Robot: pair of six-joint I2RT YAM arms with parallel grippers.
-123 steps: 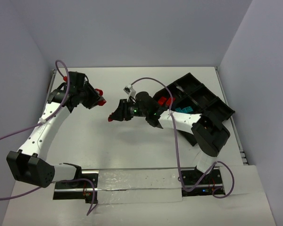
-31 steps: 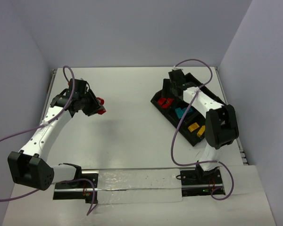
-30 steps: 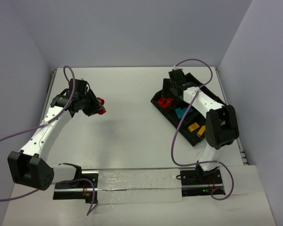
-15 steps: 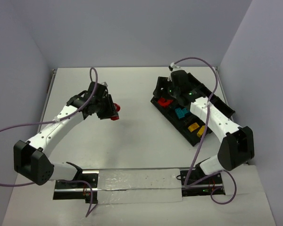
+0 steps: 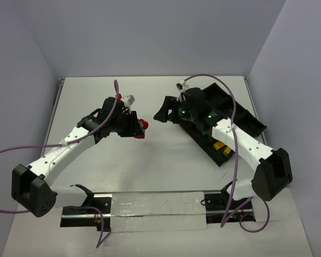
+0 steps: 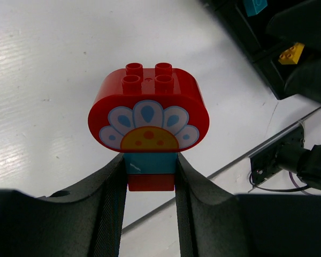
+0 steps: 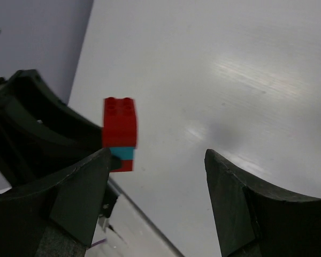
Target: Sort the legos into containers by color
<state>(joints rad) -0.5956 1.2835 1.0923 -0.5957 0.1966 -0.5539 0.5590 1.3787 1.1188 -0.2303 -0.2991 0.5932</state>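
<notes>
Left wrist view: my left gripper pinches a stacked clump of plastic bricks (red flower-printed cap, cyan middle, red base) above the white table, well short of the long black divided tray. My right gripper is spread and empty, facing the clump. Small yellow bricks already lie in a compartment. This clump is not yet split or sorted.

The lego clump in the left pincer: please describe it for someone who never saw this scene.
Over the middle of the white table, find the left pincer. It clamps the lego clump: a rounded red brick over cyan and red layers. Its painted flower face sets it apart from the plain bricks in the black tray.
</notes>
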